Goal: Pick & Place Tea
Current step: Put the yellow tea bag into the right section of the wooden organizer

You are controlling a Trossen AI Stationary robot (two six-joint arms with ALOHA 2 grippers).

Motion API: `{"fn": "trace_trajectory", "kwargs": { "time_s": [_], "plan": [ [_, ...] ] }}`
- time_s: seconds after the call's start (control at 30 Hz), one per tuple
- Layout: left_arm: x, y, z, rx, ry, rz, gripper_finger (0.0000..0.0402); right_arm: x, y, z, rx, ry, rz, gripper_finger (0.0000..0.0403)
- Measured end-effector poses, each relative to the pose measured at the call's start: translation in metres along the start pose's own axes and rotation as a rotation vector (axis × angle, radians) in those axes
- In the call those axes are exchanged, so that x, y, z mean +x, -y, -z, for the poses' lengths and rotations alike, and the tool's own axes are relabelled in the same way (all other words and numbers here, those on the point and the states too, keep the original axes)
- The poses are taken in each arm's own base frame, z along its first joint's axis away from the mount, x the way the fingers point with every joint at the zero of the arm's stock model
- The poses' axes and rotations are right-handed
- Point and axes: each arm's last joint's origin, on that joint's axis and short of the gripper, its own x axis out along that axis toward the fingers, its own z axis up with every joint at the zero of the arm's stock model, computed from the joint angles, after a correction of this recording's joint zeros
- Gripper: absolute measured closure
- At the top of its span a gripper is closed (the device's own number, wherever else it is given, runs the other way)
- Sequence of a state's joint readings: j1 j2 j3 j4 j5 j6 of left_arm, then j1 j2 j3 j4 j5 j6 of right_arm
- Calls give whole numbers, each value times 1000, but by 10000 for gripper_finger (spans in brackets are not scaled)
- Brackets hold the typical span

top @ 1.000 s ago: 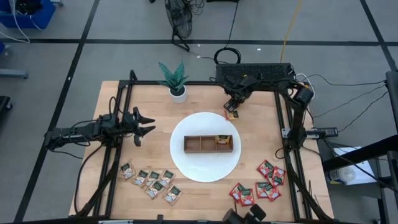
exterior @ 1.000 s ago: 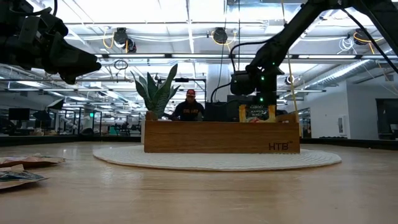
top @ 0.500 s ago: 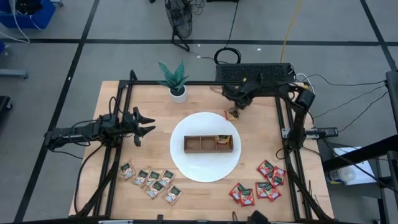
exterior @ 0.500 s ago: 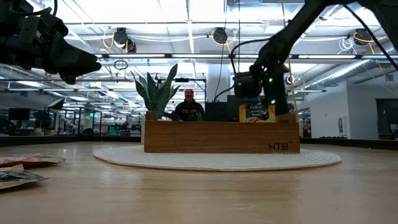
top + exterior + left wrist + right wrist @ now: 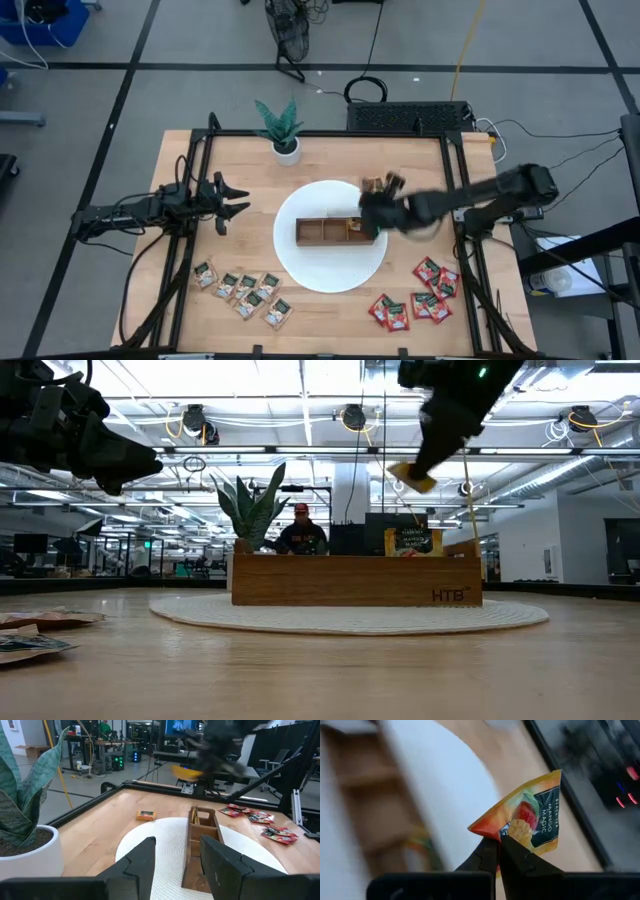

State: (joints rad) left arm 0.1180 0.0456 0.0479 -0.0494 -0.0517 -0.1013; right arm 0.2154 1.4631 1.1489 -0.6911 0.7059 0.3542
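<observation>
Held an orange-yellow tea sachet (image 5: 527,822) by one corner in the right gripper (image 5: 498,851), fingers pinched tight on it, up in the air over the right end of the wooden tray (image 5: 322,240). Hung high above the tray in the low view, sachet (image 5: 412,476) tilted, well off the table. Already stood another orange-yellow sachet (image 5: 408,541) upright in the tray's right compartment. Lay one more orange sachet (image 5: 146,815) flat on the wooden table (image 5: 420,165), just past the edge of the round white mat (image 5: 300,265). Lay the red sachets (image 5: 418,295) in a loose bunch near the table's front right corner, and the pale beige ones (image 5: 243,293) in a bunch near the front left. Waited the left gripper (image 5: 232,200) off to the left of the mat, fingers spread apart, holding nothing. Stood a small potted plant (image 5: 281,128) at the back of the table.
</observation>
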Motion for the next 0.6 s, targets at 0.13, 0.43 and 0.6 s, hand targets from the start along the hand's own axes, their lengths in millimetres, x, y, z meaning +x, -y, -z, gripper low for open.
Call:
{"fn": "trace_trajectory", "kwargs": {
  "time_s": [0.13,0.43,0.6],
  "plan": [
    [0,0,0,0,0,0,245,-5,-38,8,-18,132,-105,402],
    [0,0,0,0,0,0,245,24,-65,37,-52,43,-82,402],
    [0,0,0,0,0,0,245,28,-67,40,-71,20,-73,402]
  ]
}}
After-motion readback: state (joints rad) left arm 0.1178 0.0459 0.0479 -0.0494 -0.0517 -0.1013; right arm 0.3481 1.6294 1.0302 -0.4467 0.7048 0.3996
